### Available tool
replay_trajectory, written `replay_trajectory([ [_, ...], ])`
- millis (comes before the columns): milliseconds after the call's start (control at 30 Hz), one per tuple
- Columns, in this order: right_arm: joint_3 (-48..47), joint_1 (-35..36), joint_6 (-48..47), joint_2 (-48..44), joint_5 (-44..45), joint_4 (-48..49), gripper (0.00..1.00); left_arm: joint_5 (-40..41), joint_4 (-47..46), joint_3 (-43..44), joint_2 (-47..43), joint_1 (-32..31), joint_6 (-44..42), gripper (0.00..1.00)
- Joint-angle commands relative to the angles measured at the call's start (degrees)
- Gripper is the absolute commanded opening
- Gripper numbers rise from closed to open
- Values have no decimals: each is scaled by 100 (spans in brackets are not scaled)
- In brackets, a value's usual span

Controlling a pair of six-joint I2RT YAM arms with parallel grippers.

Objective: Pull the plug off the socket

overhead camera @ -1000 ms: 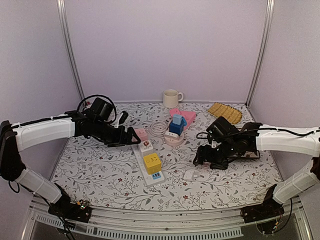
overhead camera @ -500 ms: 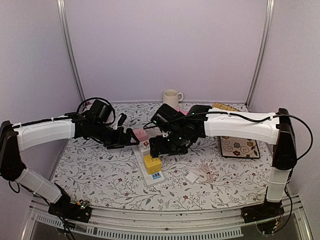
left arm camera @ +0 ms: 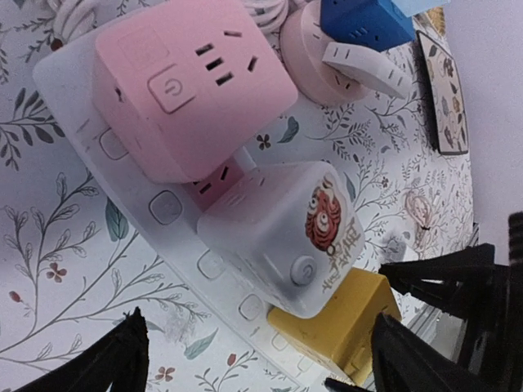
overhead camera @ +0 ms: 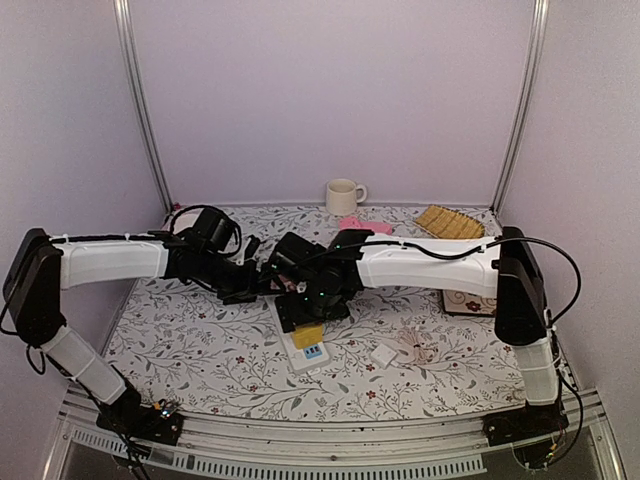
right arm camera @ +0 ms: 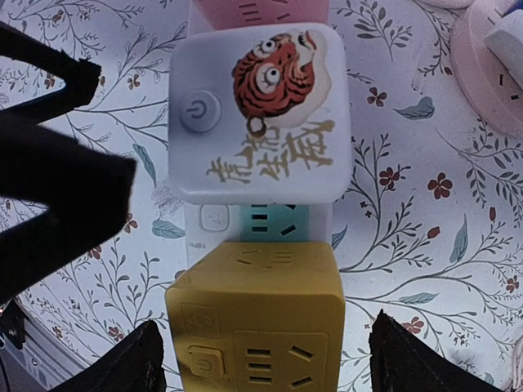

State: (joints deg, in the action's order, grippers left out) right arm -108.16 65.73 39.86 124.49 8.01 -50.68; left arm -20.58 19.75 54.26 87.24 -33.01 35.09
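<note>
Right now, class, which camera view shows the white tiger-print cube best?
The right wrist view: the white tiger-print cube faces the lens squarely, print and power button sharp. The left wrist view shows it slanted, between the pink cube and yellow cube. In the top view the right arm covers it.

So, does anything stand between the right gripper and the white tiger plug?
Nothing visible does: the open right gripper is at the yellow plug, beside the white tiger plug. But the yellow plug and pink plug crowd it on either side, and the left gripper is close too.
</note>
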Motion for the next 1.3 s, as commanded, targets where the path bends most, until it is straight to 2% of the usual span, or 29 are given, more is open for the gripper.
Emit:
replay_trajectory([
  [0, -245, 147, -72, 180, 216, -230, 88, -67, -354, 117, 324, 41, 164, 95],
  [200, -275, 185, -46, 272, 387, -318, 83, 70, -301, 320, 651, 41, 112, 94],
  [400, -550, 207, -165, 439, 479, -469, 69, 255, -264, 224, 787, 21, 179, 94],
  [667, -835, 224, -206, 368, 626, -608, 47, 772, 104, 50, 845, -28, 33, 94],
  [967, -878, 231, -432, 18, 935, -313, 39, 1198, 283, -364, 869, -31, -113, 94],
  [1267, -817, 230, -510, -288, 1139, -195, 35, 1293, 371, -306, 983, -30, -174, 94],
])
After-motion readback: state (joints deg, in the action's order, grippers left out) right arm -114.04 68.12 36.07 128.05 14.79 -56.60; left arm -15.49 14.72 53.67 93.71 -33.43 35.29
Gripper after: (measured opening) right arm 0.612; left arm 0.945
